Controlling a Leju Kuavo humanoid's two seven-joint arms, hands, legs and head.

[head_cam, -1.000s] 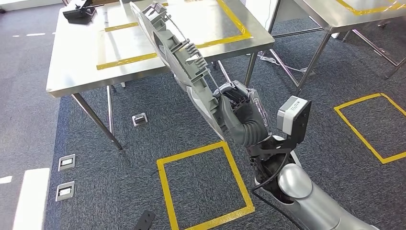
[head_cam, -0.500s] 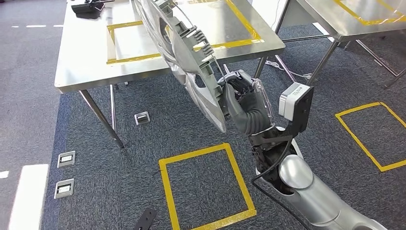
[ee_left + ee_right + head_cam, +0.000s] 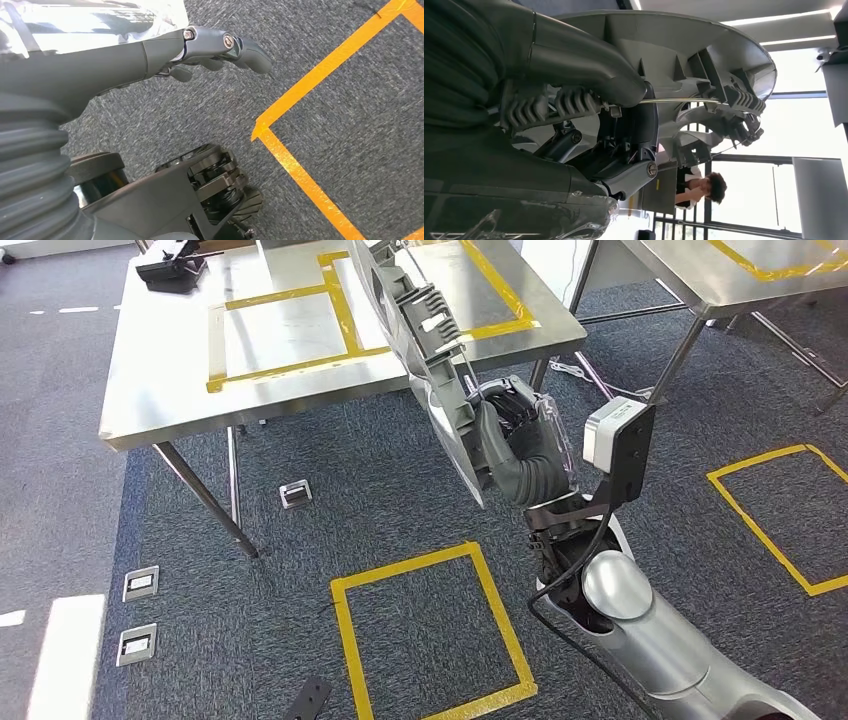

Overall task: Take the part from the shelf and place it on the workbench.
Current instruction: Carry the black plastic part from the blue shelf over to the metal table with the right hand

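The part (image 3: 420,330) is a large grey round plastic cover with ribs and a thin wire ring. My right hand (image 3: 520,445) grips its lower rim and holds it nearly on edge. Its upper half hangs over the front right of the steel workbench (image 3: 160,370), which carries yellow tape frames. In the right wrist view the fingers (image 3: 574,75) wrap over the ribbed inside of the part (image 3: 704,65). My left hand (image 3: 200,47) hangs above the grey carpet, its fingers stretched out and holding nothing.
A black device (image 3: 172,265) lies on the workbench's far left corner. A second steel table (image 3: 700,270) stands at the right. Yellow tape squares (image 3: 430,630) mark the carpet, with floor sockets (image 3: 140,582) at the left. A person (image 3: 701,187) is seen by the windows.
My right hand has moved the part a little, without lifting it. The whole picture has shifted slightly with the camera.
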